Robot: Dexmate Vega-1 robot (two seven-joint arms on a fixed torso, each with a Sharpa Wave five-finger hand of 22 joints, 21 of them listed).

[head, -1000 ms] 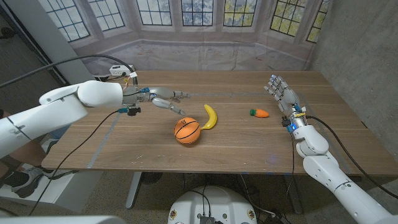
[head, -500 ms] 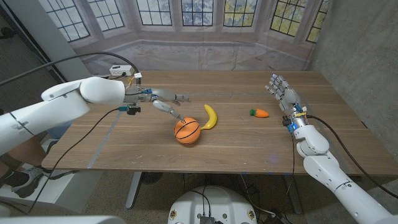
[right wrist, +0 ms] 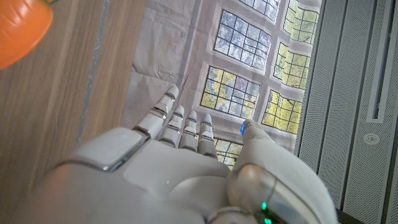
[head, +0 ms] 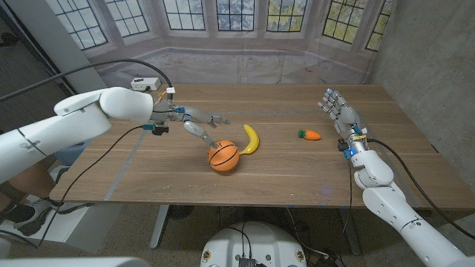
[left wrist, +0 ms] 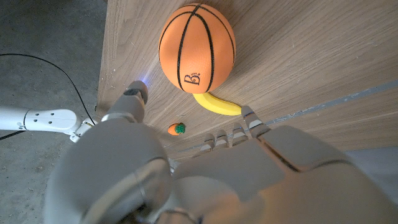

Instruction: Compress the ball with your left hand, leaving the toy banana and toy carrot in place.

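The left hand [head: 199,122], fingers spread and holding nothing, is hovering beside the ball [head: 223,156], which looks soft, light and best squeezed across its top

We record a wooden table [head: 297,174] carrying three items — an orange ball [head: 223,156] near centre, a toy banana [head: 251,139] just beside it, and a toy carrot [head: 310,135] well apart.
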